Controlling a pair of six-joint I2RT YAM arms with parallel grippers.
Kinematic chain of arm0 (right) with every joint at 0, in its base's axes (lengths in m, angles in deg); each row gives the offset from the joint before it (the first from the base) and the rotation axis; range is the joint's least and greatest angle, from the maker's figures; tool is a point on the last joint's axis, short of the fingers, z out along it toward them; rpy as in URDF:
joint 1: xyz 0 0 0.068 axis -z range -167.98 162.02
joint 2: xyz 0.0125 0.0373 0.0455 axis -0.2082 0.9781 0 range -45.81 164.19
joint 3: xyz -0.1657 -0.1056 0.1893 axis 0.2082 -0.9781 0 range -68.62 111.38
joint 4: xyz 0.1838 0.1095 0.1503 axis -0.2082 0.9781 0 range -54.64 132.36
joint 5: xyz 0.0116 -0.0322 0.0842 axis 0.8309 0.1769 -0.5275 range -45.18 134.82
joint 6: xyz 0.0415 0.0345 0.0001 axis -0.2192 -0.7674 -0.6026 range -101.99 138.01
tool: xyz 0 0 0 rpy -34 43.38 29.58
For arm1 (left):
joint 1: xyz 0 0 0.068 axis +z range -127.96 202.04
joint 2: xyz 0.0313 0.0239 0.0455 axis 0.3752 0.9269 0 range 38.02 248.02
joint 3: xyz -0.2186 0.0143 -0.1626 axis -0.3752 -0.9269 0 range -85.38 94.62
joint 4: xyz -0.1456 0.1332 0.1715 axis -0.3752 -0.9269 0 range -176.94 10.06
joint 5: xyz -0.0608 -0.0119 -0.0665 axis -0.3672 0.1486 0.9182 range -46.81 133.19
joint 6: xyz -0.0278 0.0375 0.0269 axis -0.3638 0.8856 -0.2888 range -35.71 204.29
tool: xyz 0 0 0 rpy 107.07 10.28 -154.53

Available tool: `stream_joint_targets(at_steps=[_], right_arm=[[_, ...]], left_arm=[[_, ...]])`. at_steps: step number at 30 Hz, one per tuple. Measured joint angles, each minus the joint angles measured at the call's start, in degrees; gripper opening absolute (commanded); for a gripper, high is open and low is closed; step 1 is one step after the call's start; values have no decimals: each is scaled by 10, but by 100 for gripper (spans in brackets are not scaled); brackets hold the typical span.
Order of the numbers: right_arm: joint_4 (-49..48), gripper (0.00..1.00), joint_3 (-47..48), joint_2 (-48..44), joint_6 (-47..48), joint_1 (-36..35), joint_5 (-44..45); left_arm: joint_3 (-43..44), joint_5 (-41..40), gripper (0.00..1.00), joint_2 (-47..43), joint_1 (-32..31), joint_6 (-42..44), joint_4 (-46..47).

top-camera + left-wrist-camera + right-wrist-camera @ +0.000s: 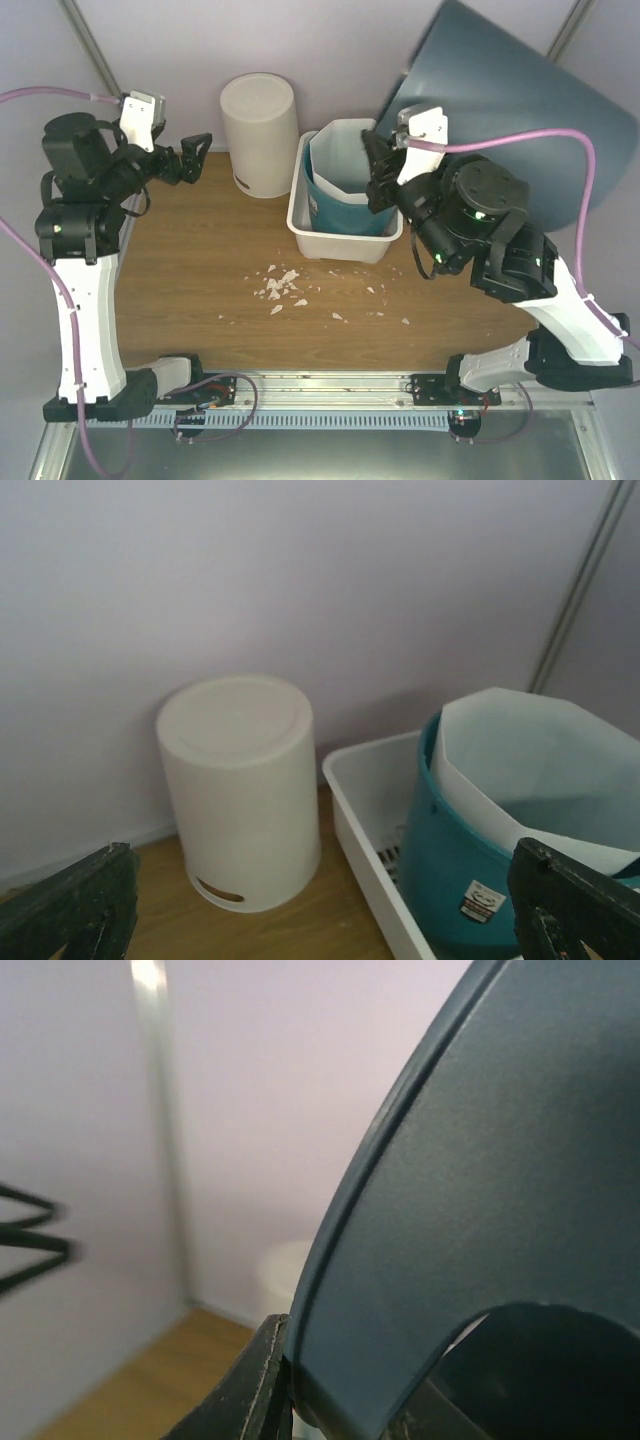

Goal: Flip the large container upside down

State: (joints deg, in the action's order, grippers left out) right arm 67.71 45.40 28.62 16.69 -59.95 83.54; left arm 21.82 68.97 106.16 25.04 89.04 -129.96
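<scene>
**Large container up in the right arm's grip, off the table**

From the overhead camera I see the large container (520,110), dark blue-grey, raised at the far right of the scene, above and behind the right arm. It is tilted, with a broad smooth face turned toward the camera. It covers much of the back wall on that side. I cannot tell from here whether any part of it touches the table (200,270).

The right gripper (374,150) is closed on that container. On the right wrist camera one dark finger (250,1390) presses against the rounded rim, just beside a curved handle cut-out. The container's wall fills the right half of that view.

The left gripper (200,157) hangs at the far left, above the table. Its jaws are spread wide and hold nothing. Its wrist camera looks between the fingers toward the back wall.

A white bin (260,130) stands against the back wall, flat closed end up, with a slot near its lower edge. Just to its right sits a white tray (340,245). A teal bucket (335,210) stands in the tray, with a pale liner (345,150) rising above its rim. The right gripper is above the tray's right side.

White crumbs (282,285) lie scattered on the wood in front of the tray.
</scene>
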Motion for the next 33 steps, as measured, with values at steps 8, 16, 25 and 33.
stream_joint_targets(at_steps=[8, 16, 25, 33], right_arm=[[41, 1, -3, 1, 78, 135, 195], [130, 1, -2, 57, 49, 397, 115], [205, 1, 29, 204, 41, 568, -47], [250, 1, 65, 327, 40, 672, -130]], left_arm=[[-4, 60, 99, 30, -3, -29, 32], [-29, 79, 99, 37, -8, -30, 57], [-50, 79, 99, 38, -8, 3, 56], [-55, 97, 99, 54, -8, 23, 54]])
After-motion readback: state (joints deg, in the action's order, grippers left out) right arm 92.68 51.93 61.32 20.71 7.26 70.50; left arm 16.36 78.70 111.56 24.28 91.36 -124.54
